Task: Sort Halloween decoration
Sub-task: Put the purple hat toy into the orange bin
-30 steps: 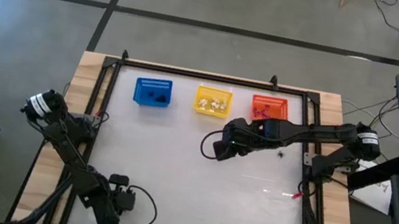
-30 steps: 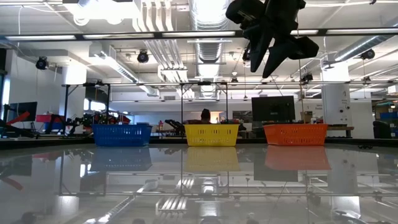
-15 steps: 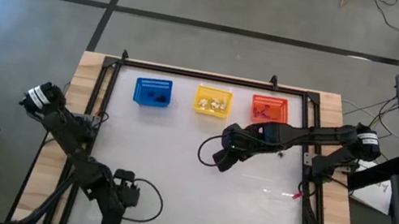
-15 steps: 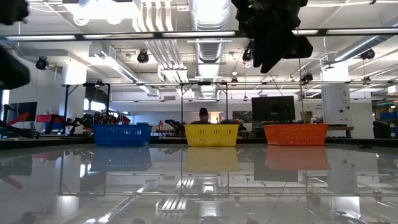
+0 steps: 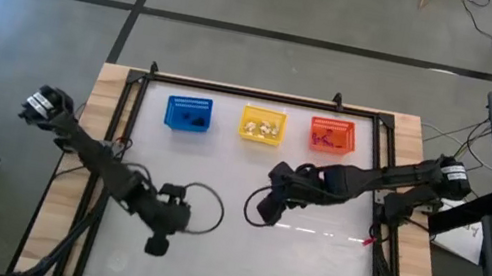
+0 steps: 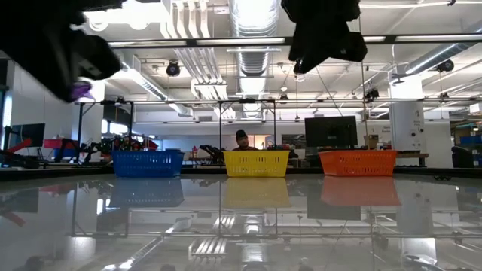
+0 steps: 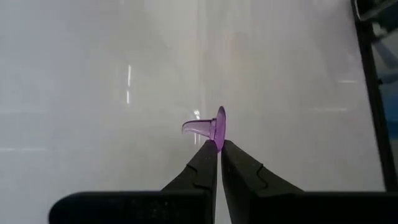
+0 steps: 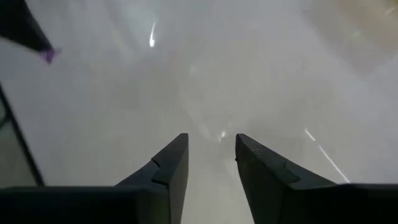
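Note:
A tiny translucent purple trinket [image 7: 214, 126], a round disc with a curved tip, sits at the fingertips of my left gripper [image 7: 219, 146], which is shut on it. That gripper [image 5: 156, 241] hangs above the table's near left part; in the low view it shows dark at the upper left with the purple piece [image 6: 80, 91]. Open and with nothing between its fingers, my right gripper [image 8: 211, 149] hovers over the table's middle [image 5: 265, 207]. Blue [image 5: 188, 114], yellow [image 5: 263, 124] and orange-red [image 5: 332, 134] baskets stand in a row at the far edge, with small pieces inside them. My left gripper pinches the purple trinket by the lower rim of its disc [image 7: 217, 140], only at the free ends of its two fingers. The fingers slant downward. The trinket stands up beyond the fingertips, lifted clear of the table, its curved tip pointing sideways.
The white tabletop [image 5: 219, 174] lies bare between the two grippers and the baskets. A black frame [image 5: 234, 88] runs around the table. Cables loop beside both wrists [image 5: 208, 208]. In the low view a person [image 6: 241, 138] shows far behind the yellow basket [image 6: 257, 162].
My left gripper has risen and swung from the near left edge toward the table's middle, still shut, coming into the low view at the upper left. My right gripper has drifted a little toward the near edge and rolled about its own line.

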